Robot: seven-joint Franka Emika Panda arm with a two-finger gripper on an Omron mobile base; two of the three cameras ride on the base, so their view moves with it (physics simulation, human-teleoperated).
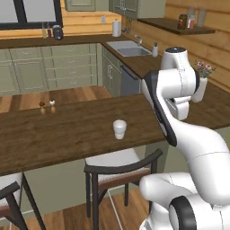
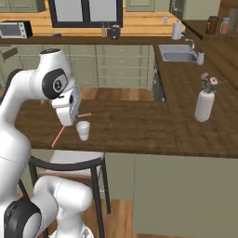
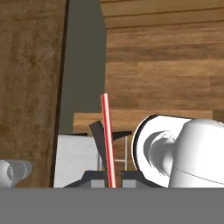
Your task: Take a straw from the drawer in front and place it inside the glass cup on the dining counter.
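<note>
Left base view: the small translucent whitish glass tumbler [image 1: 119,129] is standing upright on the long dark brown plank table [image 1: 54,132], near its front edge, with a dark-framed chair [image 1: 119,168] tucked just below it. The white arm is rising at the right and blocking the space beyond the table's end; a white flower vase [image 1: 201,87] is showing behind the arm's upper joint. Right base view: the thin red drinking straw [image 2: 59,135] is hanging tilted out from under the white hand, its lower end dropping to just above the table edge and a short bent piece jutting toward the right above the tumbler [image 2: 83,129]. The straw is hanging just beside the tumbler, to its left, not inside it. The vase [image 2: 205,104] is standing well apart on the right-hand worktop. Hand view: the claw [image 3: 112,177] is sitting clamped together on the straw [image 3: 107,135], which is running straight up from between the two dark finger tips [image 3: 97,177]. The tumbler's rim [image 3: 13,171] is peeking in at the lower left.
</note>
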